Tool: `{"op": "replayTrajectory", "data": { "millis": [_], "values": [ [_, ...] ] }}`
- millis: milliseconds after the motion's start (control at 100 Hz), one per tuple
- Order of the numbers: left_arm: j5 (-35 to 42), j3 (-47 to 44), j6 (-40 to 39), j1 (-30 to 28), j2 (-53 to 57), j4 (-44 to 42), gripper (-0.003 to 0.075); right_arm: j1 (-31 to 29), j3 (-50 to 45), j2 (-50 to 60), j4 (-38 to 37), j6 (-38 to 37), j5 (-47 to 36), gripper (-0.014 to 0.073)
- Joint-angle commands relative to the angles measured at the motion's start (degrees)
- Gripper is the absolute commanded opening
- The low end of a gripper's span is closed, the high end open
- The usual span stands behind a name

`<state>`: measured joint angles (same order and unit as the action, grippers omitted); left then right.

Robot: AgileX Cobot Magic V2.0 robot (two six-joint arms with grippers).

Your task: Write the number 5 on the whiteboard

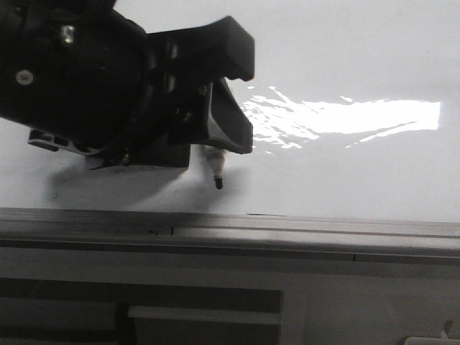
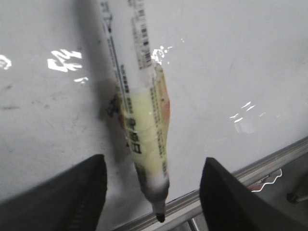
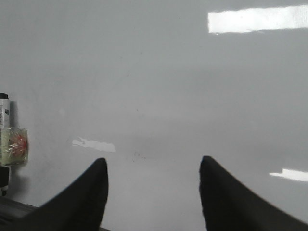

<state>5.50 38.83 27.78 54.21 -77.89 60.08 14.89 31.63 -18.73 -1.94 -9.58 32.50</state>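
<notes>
The whiteboard (image 1: 345, 72) is glossy white with a bright glare patch and a grey metal edge strip (image 1: 287, 226) along its front. A marker (image 1: 215, 169) with a pale yellow label lies on the board, its black tip toward the strip. My left gripper (image 1: 248, 108) is open around the marker; in the left wrist view the marker (image 2: 144, 130) lies between the spread fingers (image 2: 86, 192) with a gap on both sides. My right gripper (image 3: 153, 161) is open and empty over bare board (image 3: 168, 72). No strokes of the number 5 show.
Faint grey smudges and specks mark the board (image 2: 29, 106). The marker also shows at the edge of the right wrist view (image 3: 6, 139). Beyond the strip, the table's front drops to grey panels (image 1: 201, 316).
</notes>
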Motion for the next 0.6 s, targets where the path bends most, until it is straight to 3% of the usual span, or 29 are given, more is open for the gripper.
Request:
{"op": "replayTrajectory", "data": {
  "millis": [0, 130, 190, 290, 450, 590],
  "values": [
    [3.1, 1.2, 0.2, -0.3, -0.2, 0.3, 0.0292, 0.0, 1.6, -0.9, 0.3, 0.7, -3.7, 0.0377],
    [0.3, 1.2, 0.2, -0.3, 0.9, 0.2, -0.0022, 0.1, 1.6, -0.9, 3.5, 0.8, -1.8, 0.0377],
    [-0.7, 1.2, 0.3, -0.3, 1.8, -0.6, -0.0020, 0.5, 1.6, -0.9, 5.6, 2.4, -0.6, 0.0377],
    [-3.9, 1.2, 0.4, -0.3, 4.5, -5.7, -0.0020, 1.9, 1.6, -0.9, 13.9, 13.6, 1.0, 0.0377],
    [-15.1, 1.2, 0.4, -0.3, 10.9, -27.3, -0.0020, 4.9, 1.6, -2.6, 31.7, 36.3, 3.7, 0.0377],
    [-23.7, 1.2, 4.8, 0.3, 15.5, -40.2, -0.0020, 7.4, 1.6, -7.1, 44.9, 51.2, 3.7, 0.0377]
  ]
}}
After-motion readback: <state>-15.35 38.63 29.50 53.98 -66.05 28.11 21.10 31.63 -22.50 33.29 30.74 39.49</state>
